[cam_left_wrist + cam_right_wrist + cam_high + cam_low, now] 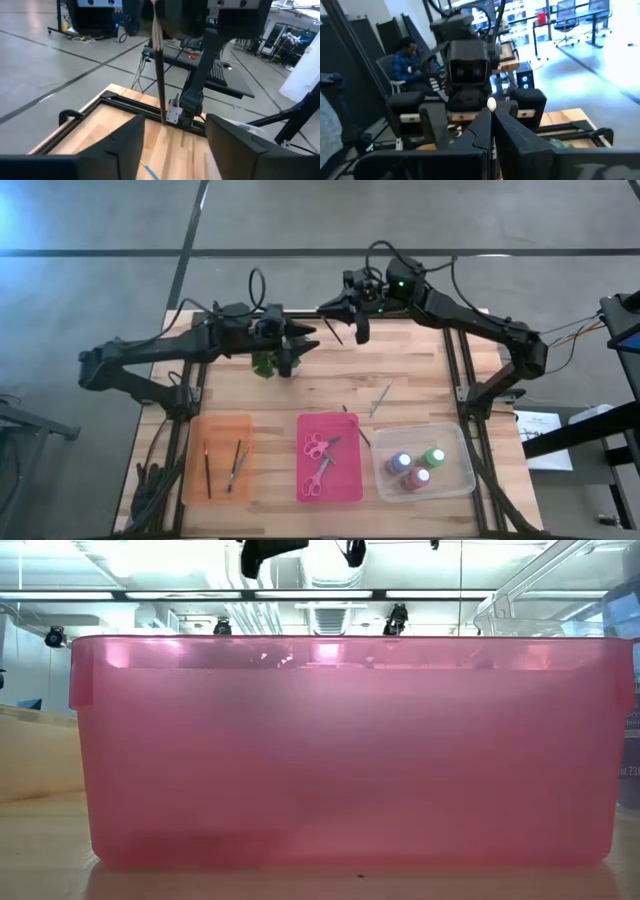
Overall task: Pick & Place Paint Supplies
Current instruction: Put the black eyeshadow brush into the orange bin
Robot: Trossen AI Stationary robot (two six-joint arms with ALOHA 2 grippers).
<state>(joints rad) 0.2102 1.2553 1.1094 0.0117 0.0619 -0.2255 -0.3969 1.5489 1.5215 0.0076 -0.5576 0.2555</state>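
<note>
My right gripper is over the table's far edge, shut on a thin dark brush that hangs down from it. My left gripper is open, raised next to the potted plant, and faces the right gripper; the brush stands beyond its fingers. Three brushes lie in the orange tray, two pink-handled scissors in the pink tray, and three paint bottles stand in the clear bin. A loose brush lies on the table. My right gripper pinches the brush between its two shut fingers near the upper end; a pale tip of the brush pokes out between the fingers. The brush hangs almost upright below the gripper, and its lower end is off the table.
Another small brush lies between the pink tray and the clear bin. A black frame rail runs along the table's far edge. The pink bin wall fills the low view. A person sits beyond the table.
</note>
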